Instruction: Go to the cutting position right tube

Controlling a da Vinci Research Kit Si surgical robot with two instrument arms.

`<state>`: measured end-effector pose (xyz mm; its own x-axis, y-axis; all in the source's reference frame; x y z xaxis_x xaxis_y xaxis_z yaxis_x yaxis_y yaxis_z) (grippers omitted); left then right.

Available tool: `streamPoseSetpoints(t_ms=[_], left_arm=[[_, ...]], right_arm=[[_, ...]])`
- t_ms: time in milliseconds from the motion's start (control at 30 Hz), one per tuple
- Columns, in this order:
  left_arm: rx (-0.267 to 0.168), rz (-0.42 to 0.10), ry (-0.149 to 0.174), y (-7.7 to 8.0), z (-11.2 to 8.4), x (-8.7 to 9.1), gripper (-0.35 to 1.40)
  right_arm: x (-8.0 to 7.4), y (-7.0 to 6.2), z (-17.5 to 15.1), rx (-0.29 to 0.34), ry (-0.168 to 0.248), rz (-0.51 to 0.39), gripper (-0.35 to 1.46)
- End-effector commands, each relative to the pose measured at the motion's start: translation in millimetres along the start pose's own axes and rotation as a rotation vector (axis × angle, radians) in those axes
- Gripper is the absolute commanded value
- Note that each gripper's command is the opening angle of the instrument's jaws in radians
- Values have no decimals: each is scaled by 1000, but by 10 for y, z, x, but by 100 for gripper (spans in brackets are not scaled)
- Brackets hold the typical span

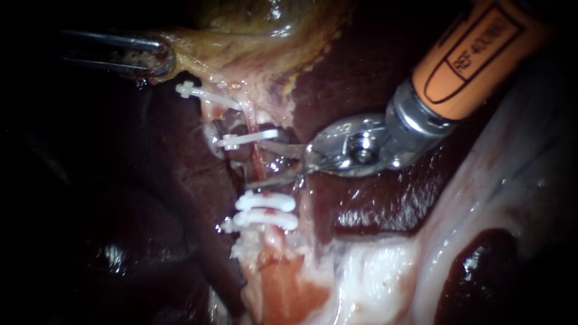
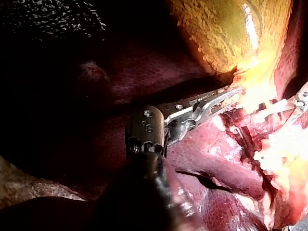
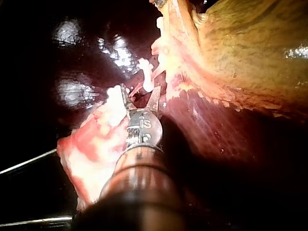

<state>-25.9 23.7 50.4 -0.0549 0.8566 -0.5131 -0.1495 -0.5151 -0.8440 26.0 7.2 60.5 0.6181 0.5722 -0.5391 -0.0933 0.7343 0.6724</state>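
My right instrument [image 1: 260, 164] holds its blades parted, and the right tube [image 1: 257, 157] runs between them. One clip [image 1: 247, 140] sits just beside the upper blade, and the lower clips [image 1: 265, 201] lie just past the other blade. Farther off, my left instrument [image 1: 161, 59] clamps the gallbladder [image 1: 253, 24] edge.

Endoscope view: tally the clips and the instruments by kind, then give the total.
White clips: 4
Instruments: 2, the left instrument and the right instrument
Total: 6
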Motion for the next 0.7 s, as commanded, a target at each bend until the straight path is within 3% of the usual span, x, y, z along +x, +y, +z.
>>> streamPoseSetpoints(t_ms=[33,100,400,567,700], left_arm=[[0,0,0,0,0,0,-35],[-3,0,-1,0,1,0,-35],[-1,-1,0,1,3,1,-35],[-4,-1,-1,1,3,1,-35],[-4,-1,-1,1,3,1,-35]], right_arm=[[1,1,1,9,18,11,138],[3,2,4,41,43,35,135],[14,6,32,109,77,52,131],[21,6,42,145,125,53,135],[26,3,44,230,159,61,135]])
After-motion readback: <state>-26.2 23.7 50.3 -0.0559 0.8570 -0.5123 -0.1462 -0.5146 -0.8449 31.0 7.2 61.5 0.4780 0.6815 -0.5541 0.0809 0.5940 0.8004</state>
